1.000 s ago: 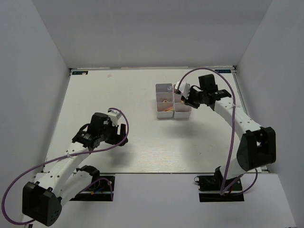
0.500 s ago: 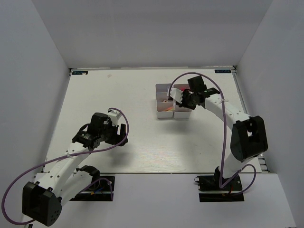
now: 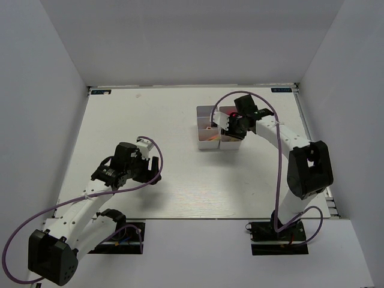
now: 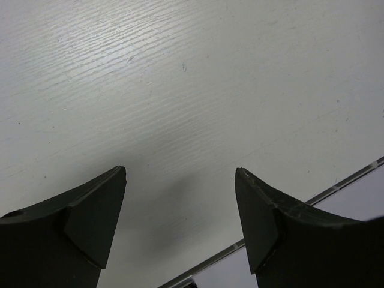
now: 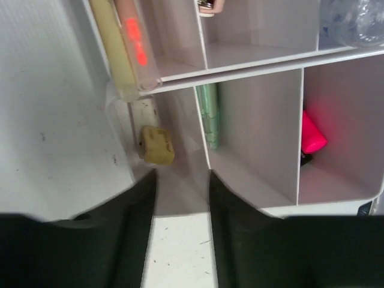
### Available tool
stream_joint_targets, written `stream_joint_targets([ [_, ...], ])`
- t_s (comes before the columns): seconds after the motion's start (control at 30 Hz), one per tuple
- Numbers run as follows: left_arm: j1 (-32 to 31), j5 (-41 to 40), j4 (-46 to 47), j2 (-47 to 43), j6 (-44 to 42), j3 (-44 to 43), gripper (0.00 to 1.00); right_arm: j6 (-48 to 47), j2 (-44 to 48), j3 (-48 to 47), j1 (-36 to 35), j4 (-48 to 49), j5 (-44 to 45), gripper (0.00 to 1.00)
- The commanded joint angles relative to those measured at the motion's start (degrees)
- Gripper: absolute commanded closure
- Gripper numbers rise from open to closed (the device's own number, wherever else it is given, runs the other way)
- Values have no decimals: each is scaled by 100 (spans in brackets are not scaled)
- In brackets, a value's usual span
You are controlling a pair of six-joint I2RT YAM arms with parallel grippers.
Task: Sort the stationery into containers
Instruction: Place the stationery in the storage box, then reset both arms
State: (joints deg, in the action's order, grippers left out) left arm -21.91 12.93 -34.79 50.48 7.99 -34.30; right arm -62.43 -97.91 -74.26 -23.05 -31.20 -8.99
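Lying already in the white organiser (image 5: 258, 60), the stationery reads clearly from the right wrist. A beige block (image 5: 157, 145) sits low in what looks like the near corner cell. A translucent green tube (image 5: 209, 114) leans against the divider beside it, a pink-capped marker (image 5: 312, 135) stands in the next cell along, and a pale tube with red print (image 5: 129, 42) sits in a cell beyond. The organiser stands right of centre at the far side of the table (image 3: 150, 120), where the overhead view shows no loose pens.

The right gripper (image 5: 182, 180) hangs low over the organiser's near cells, its fingers a little apart with nothing between them. On this evidence the sorting appears close to finished, with the arm due to pull clear. That calls for a straight lift before any sideways swing, with the fingers held off the thin dividers. A snag could tip the light tray or flick a tube out.

The left gripper (image 4: 180, 174) hovers over bare table at the near left, well apart from the organiser, its fingers spread wide and empty.
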Motion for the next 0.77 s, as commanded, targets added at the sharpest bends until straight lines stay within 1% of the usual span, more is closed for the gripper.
stream_joint_targets([
  [0.0, 20, 26, -28, -21, -34, -23, 18, 476, 456, -290, -24, -254, -366, 64],
  [0.03, 12, 34, -37, -12, -43, -24, 21, 626, 500, -317, 2, -272, -558, 83],
  [0.07, 20, 52, -28, -12, -43, -32, 26, 940, 570, -369, 2, -290, -638, 100],
  [0.1, 20, 52, -46, -12, -34, -32, 35, 1344, 797, -387, 28, -360, -691, 100],
  [0.13, 20, 52, -37, 6, -43, -41, 72, 1661, 904, -292, 28, -317, -796, 100],
  [0.17, 12, -35, -72, 15, -34, -50, 95, 2004, 1027, -178, 63, -160, -684, 100],
  [0.2, 20, -88, -64, 15, -17, -67, 100, 3417, 1481, -46, 64, 555, -439, 100],
  [0.23, 20, -132, -98, 6, 27, -76, 100, 3761, 1607, 286, 81, 658, -210, 80],
  [0.27, 12, -159, -73, -29, 53, -59, 100, 4348, 1800, 324, 168, 703, -121, 53],
  [0.3, 20, -263, -46, -38, 62, -50, 100, 4789, 1819, 281, 239, 494, -77, 25],
  [0.33, 20, -325, -20, -64, 97, -41, 91, 4993, 1732, -85, 352, -21, -76, 24],
  [0.37, 20, -448, -37, -117, 115, -24, 67, 5535, 1705, -150, 415, -357, 89, 22],
  [0.4, 20, -667, -46, -126, 185, -32, 37, 6106, 1670, -194, 572, -456, 421, 12],
  [0.43, 20, -895, -81, -135, 238, -41, 17, 6547, 1591, -203, 634, -657, 547, 10],
  [0.47, 20, -984, -90, -152, 264, -41, 0, 6708, 1573, -203, 678, -868, 1053, 10],
  [0.53, 29, -1195, -116, -144, 291, -41, 0, 6937, 1556, -194, 819, -1141, 1434, 10],
  [0.57, 29, -1222, -134, -117, 300, -67, 0, 6938, 1582, -186, 837, -1343, 1801, 10],
  [0.6, 29, -1275, -151, -91, 300, -59, 0, 6868, 1686, -142, 889, -1388, 1874, 10],
  [0.63, 20, -1258, -177, -82, 291, -76, 0, 6624, 1974, -46, 907, -1302, 1953, 10],
  [0.67, 20, -1266, -169, -65, 291, -76, 0, 6534, 2134, 590, 933, -866, 2189, 10],
  [0.73, 29, -1266, -187, -12, 256, -94, 0, 6289, 2861, 885, 977, -591, 2245, 10],
])
